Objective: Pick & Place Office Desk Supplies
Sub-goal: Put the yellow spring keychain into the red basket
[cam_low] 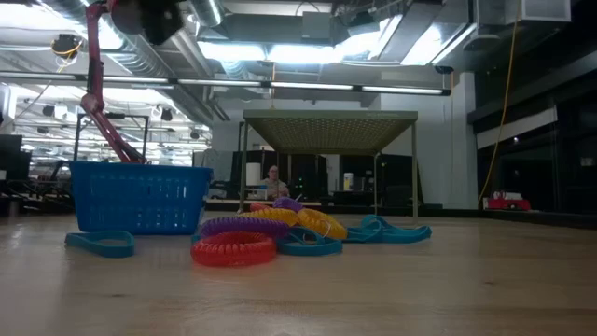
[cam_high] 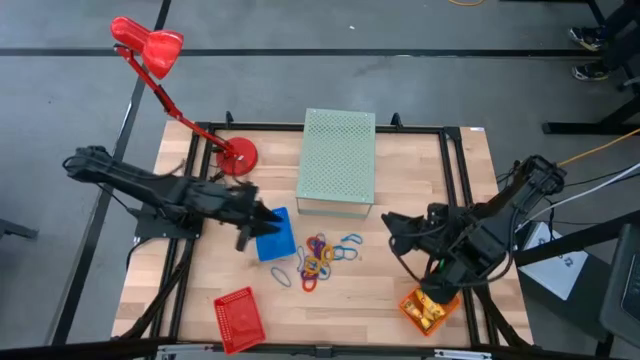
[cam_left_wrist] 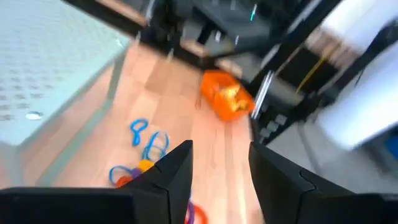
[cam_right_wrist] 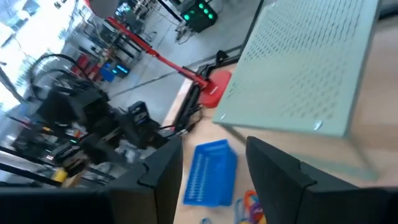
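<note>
The loops lie in a loose pile (cam_high: 322,255) on the table, in front of the green box: red (cam_low: 233,249), purple (cam_low: 244,226), yellow-orange (cam_low: 308,221) and blue (cam_low: 392,229) ones. One blue loop lies apart, next to the blue basket (cam_high: 275,238). Yellow-orange oblong pieces (cam_high: 428,312) sit in the orange basket (cam_high: 415,305). My left gripper (cam_high: 262,222) hovers open at the blue basket's left side; its wrist view shows an empty gap (cam_left_wrist: 221,168). My right gripper (cam_high: 392,225) is open and empty (cam_right_wrist: 214,180), raised to the right of the pile.
The large pale green perforated box (cam_high: 338,160) stands at the far middle of the table. A red desk lamp (cam_high: 238,155) has its base at the far left. The red basket (cam_high: 238,320) sits at the near edge. Black frame rails (cam_high: 455,190) run along the table's sides.
</note>
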Tool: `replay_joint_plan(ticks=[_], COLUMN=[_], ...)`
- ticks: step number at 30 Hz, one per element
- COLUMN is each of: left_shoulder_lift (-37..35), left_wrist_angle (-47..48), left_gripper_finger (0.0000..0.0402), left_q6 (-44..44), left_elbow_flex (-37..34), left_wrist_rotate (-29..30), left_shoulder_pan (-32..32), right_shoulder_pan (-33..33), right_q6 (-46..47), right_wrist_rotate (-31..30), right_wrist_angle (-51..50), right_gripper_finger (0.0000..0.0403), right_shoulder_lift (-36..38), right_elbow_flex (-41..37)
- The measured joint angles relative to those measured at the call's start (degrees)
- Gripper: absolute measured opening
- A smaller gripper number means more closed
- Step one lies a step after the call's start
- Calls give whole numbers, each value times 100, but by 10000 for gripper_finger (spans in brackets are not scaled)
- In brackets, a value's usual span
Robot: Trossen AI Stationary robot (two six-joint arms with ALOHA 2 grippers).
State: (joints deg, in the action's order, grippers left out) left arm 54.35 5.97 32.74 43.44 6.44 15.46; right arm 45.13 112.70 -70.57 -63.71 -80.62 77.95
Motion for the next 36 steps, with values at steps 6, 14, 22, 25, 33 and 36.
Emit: replay_joint_plan(ticks=[6,14,22,25,33,36], left_shoulder_lift=[1517,3254,4495,4826,5150,5151], left_wrist_angle=[1064,2704,2953,3129,3492,3507], left_gripper_finger=[152,152,152,152,152,152], left_q6=[-641,-1140,-863,-688,-333,-335], left_elbow_flex=[1224,2798,3565,3585,3592,3596], left_wrist_rotate=[-324,-525,-706,-662,-354,-366], left_shoulder_pan=[-271,-521,-555,-555,-690,-763], right_shoulder_pan=[-71,51,82,82,82,82], right_q6=[-804,-1811,-2504,-2671,-2813,-2834], right_wrist_rotate=[214,267,695,867,1012,1017], right_wrist_angle=[-173,-175,-173,-177,-179,-178], right_gripper_finger=[178,178,178,178,178,178], right_shoulder_lift=[405,945,1102,1102,1104,1104], right_elbow_flex=[0,2,2,2,2,2])
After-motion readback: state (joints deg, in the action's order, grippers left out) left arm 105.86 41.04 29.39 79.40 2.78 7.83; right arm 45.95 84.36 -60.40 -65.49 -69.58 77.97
